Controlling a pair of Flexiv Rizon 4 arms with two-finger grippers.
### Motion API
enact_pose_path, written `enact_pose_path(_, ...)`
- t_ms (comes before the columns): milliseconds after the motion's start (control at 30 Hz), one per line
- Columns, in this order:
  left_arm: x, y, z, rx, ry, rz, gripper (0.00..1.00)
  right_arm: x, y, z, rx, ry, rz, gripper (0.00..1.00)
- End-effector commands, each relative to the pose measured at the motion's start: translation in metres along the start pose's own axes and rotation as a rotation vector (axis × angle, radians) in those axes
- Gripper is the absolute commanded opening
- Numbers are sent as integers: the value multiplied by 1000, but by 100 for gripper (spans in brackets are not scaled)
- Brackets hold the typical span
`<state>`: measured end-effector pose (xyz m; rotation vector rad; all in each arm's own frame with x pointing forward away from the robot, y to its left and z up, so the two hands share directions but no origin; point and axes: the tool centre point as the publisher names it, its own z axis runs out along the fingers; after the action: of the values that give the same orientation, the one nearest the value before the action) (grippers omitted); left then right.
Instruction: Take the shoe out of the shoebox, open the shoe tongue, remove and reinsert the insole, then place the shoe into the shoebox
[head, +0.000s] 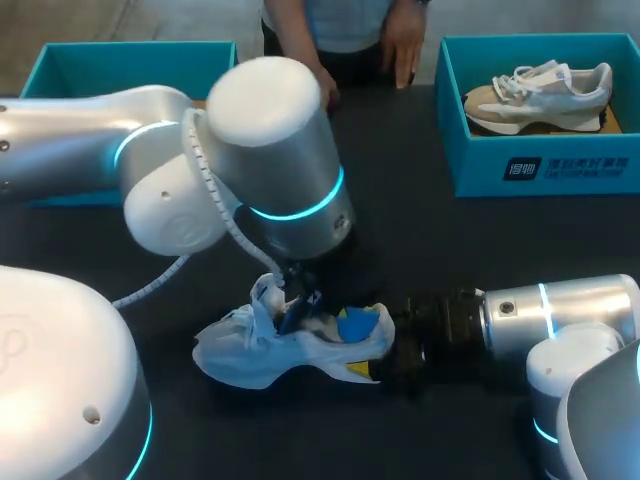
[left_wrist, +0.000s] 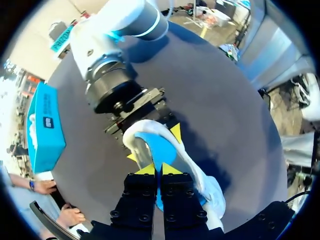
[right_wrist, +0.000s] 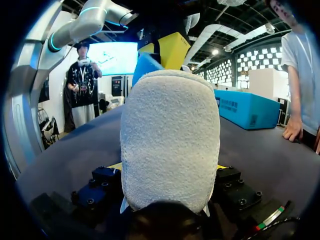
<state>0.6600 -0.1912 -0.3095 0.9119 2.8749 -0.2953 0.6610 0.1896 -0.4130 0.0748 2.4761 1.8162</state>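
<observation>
While my right gripper (head: 378, 350) clamps the heel of the white shoe (head: 265, 352) at the near middle of the table, my left gripper (left_wrist: 160, 169) hangs over it, fingertips pressed together on the blue insole (left_wrist: 160, 150) sticking up from the shoe's opening. One teal shoebox (head: 540, 168) sits far right.

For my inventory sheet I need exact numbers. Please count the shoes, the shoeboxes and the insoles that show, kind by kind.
Shoes: 2, the white shoe on the table and the beige shoe in a box
Shoeboxes: 2, the left shoebox and the right shoebox, both teal
Insoles: 1, the blue insole sticking out of the white shoe
Total: 5
</observation>
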Motion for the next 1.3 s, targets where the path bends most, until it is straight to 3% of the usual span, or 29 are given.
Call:
enact_pose_path(33,10,18,-11,83,-41,-28,0,1,1,1,3,-2,0,0)
enact_pose_path(333,14,27,-20,198,-87,-103,0,1,1,1,3,-2,0,0)
enact_pose_path(533,15,28,-20,235,-94,-134,0,1,1,1,3,-2,0,0)
enact_pose_path(1133,0,-13,-12,246,-147,-196,0,1,1,1,3,-2,0,0)
enact_pose_path(1200,-3,-14,-11,239,-153,-203,19,1,1,1,3,-2,0,0)
enact_pose_path(1300,-6,-16,-10,233,-156,-208,20,1,1,1,3,-2,0,0)
